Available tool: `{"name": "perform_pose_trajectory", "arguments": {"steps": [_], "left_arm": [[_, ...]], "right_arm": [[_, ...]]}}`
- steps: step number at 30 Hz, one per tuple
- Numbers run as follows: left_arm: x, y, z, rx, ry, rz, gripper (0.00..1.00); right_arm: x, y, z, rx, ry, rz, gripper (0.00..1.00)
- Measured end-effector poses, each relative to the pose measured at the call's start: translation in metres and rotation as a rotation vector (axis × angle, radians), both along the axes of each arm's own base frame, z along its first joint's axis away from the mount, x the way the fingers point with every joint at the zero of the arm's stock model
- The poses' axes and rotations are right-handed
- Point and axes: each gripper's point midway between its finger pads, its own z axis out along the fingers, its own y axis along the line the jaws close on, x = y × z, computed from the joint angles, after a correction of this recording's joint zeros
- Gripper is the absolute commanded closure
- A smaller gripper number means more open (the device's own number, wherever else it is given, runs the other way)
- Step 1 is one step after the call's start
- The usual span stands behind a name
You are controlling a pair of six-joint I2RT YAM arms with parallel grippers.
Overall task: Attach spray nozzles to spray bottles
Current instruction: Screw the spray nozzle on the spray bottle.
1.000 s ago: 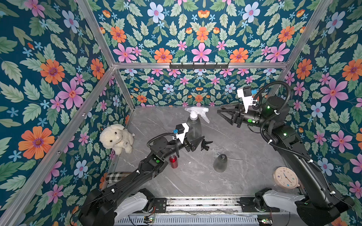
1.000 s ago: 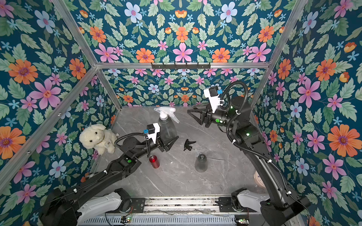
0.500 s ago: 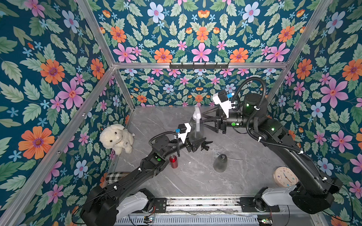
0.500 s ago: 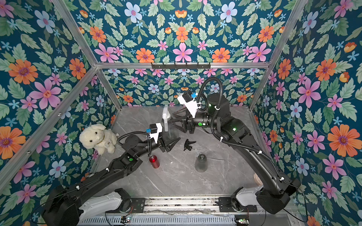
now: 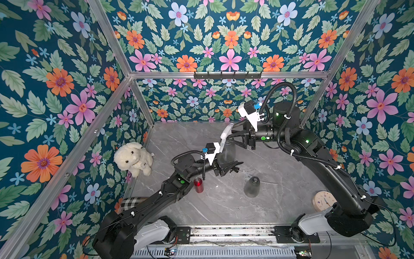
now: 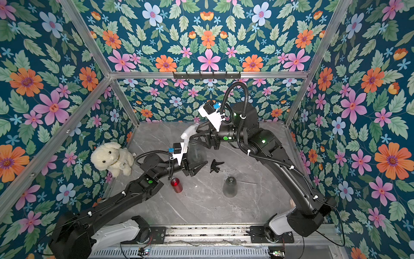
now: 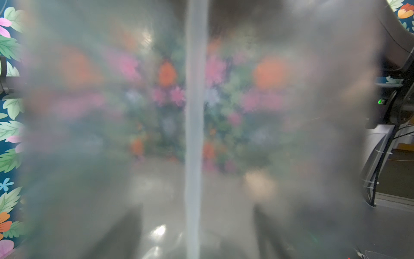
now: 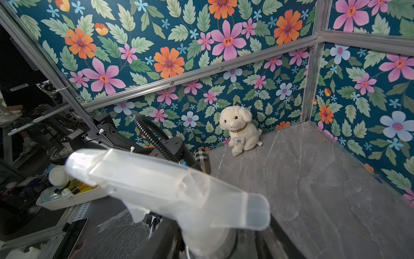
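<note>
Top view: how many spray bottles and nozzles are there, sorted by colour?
Grey spray bottles: 2
Red spray bottle: 1
Whitish nozzles: 2
Black nozzle: 1
Total: 6

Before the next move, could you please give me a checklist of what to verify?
1. The left gripper has its jaws clamped low on the grey bottle: ok.
2. That bottle is upright: ok.
3. The white nozzle sits on its neck, with the dip tube inside: ok.
4. The right gripper has its jaws astride the nozzle's collar; firm grip: cannot tell.
5. Collar screwed fully down: cannot tell.
6. The red bottle has room; it stands close beside the left arm: not ok.
</note>
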Motion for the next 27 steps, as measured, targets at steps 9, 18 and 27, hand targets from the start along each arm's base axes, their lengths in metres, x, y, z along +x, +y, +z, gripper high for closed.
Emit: {"name": "perform_pose_trajectory", "arguments": {"steps": [9,18,27], "left_arm": [[0.006,0.0,-0.005,0.016,0.026,0.028,1.0],[0.028,0.007,0.0,0.002,0.017,0.193,1.0],[0.046,0.009,-0.009,0.03,0.051,0.319,1.0]], "right_arm": [[0.001,0.004,-0.007,0.018,-0.005,-0.045,0.76],[0.02,0.023,-0.01,0.055,-0.013,-0.38,0.76],[0.041,0.022,-0.018,0.044,-0.014,-0.741,0.56]]}}
